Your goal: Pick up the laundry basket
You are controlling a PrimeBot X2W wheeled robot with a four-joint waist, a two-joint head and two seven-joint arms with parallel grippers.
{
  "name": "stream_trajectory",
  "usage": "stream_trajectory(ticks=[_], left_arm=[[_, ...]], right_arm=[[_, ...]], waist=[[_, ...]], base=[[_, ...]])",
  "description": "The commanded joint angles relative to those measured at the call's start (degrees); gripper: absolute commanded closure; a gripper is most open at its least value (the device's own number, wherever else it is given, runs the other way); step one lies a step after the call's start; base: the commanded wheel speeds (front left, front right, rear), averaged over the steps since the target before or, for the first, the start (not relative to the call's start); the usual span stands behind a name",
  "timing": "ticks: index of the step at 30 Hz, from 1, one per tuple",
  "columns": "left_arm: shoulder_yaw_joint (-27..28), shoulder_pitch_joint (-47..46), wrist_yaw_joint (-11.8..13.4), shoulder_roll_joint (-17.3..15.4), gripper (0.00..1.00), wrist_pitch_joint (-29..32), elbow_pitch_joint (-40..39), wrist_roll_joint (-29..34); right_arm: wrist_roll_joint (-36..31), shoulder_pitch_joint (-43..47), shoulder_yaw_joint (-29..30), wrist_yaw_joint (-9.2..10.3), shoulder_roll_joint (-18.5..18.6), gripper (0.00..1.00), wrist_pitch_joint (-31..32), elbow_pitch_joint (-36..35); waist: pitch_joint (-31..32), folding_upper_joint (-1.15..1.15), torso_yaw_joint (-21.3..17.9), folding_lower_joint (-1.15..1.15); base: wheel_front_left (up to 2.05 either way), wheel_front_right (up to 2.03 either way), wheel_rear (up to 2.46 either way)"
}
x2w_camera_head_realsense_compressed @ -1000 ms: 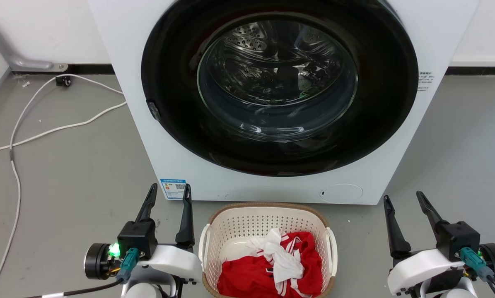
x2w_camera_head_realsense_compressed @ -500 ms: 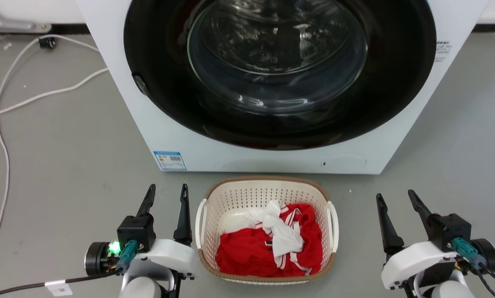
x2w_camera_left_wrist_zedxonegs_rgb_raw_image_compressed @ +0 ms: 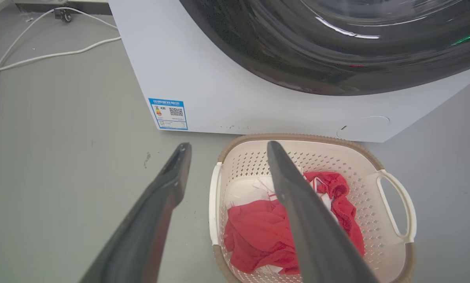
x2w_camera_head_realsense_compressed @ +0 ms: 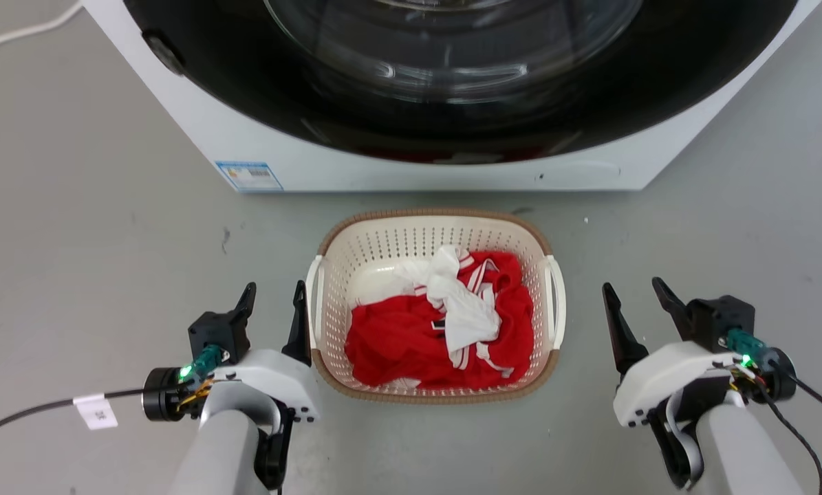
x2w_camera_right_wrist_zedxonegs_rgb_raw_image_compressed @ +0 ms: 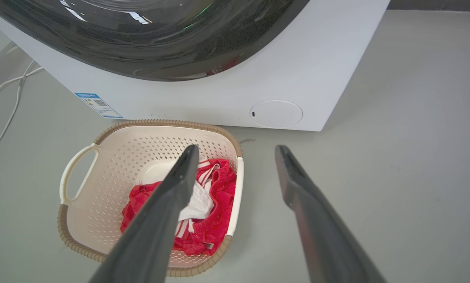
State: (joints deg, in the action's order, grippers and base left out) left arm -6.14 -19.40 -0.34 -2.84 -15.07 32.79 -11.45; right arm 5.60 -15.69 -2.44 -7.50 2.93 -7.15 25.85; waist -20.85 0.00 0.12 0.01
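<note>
**Basket on the floor between my two open grippers**

The laundry basket (x2w_camera_head_realsense_compressed: 435, 214) sits on the grey floor (x2w_camera_head_realsense_compressed: 108, 240) right in front of the washing machine (x2w_camera_head_realsense_compressed: 355, 161), between my arms. Its brown rim runs all the way round and a white handle stands at each side.

Inside it lies a heap of red clothing (x2w_camera_head_realsense_compressed: 397, 340) with a white, red-striped piece (x2w_camera_head_realsense_compressed: 462, 309) draped over the top. The heap fills the near part and the right side. At the far left, a patch of the pale bottom and the perforated wall are bare.

My left gripper (x2w_camera_head_realsense_compressed: 274, 292) is spread wide and holds nothing. Its inner finger stands just beside the basket's left handle (x2w_camera_head_realsense_compressed: 312, 292), and I cannot tell whether they touch.

My right gripper (x2w_camera_head_realsense_compressed: 632, 289) is likewise parted and empty. It is near the right handle (x2w_camera_head_realsense_compressed: 558, 292), with a strip of floor between them.
</note>
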Motion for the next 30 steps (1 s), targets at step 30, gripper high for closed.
stream_trajectory(ticks=[30], left_arm=[[-4.0,-32.8,-7.1,-4.2,0.0,13.7,33.2,-9.5]], right_arm=[[16.1,-33.5,-13.7,0.02,-0.1,0.0,11.4,33.9]], waist=[[-22.1,0.0,-2.4,-0.01]], base=[[0.0,0.0,0.0]])
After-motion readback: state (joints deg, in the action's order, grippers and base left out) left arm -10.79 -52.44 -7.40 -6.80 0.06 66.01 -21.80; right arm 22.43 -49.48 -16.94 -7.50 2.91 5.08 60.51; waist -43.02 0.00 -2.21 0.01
